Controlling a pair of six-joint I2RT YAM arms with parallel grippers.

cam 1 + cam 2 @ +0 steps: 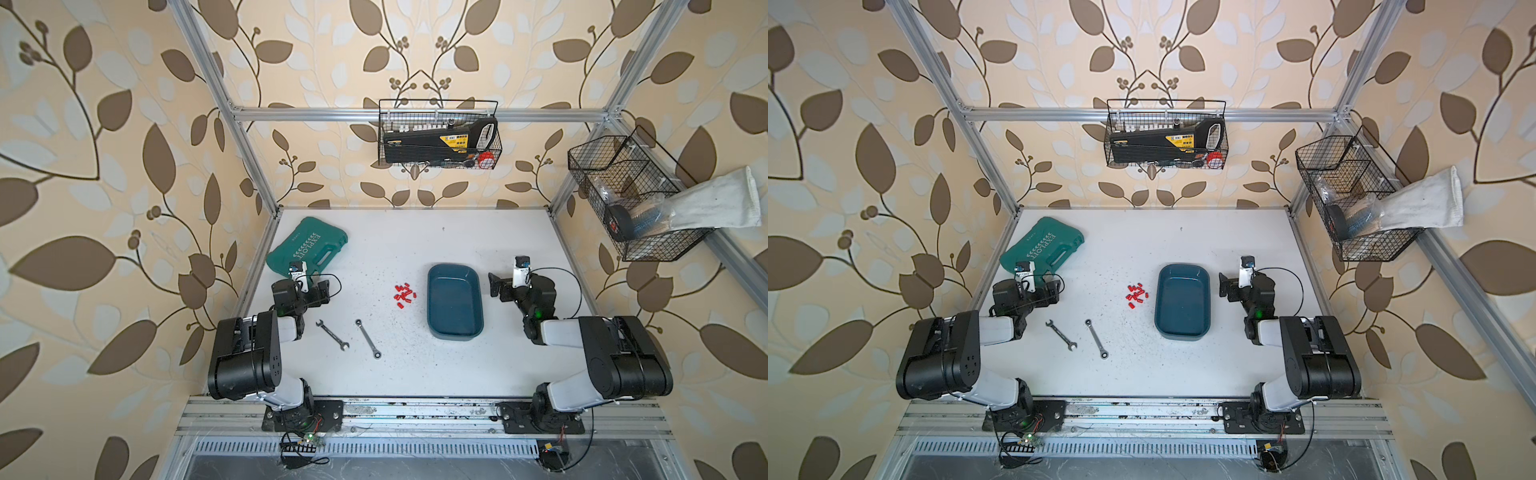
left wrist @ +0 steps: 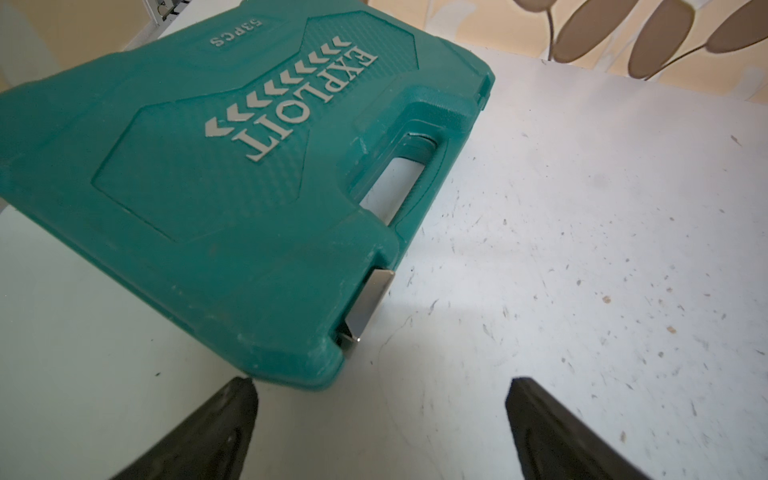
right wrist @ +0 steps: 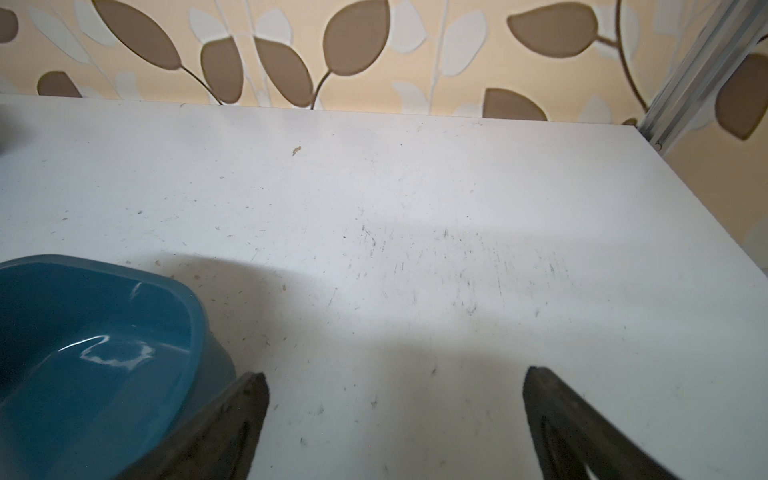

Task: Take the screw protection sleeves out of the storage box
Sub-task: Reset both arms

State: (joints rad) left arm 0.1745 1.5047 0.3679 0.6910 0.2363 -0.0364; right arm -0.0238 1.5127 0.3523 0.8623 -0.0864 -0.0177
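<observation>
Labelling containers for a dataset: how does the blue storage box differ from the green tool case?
The storage box is an open, lidless dark blue tray, empty inside; the green tool case is closed. The case has a handle, a metal latch and EXPLOIT lettering; the box is plain. The box sits by the right gripper, the case by the left gripper. Both rest on the white table.

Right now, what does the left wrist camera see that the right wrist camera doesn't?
Only the left wrist view shows the green tool case. Only the right wrist view shows a corner of the storage box, empty where visible. Both show the scuffed white table, the leaf wallpaper, and an open, empty gripper: the left gripper and the right gripper.
</observation>
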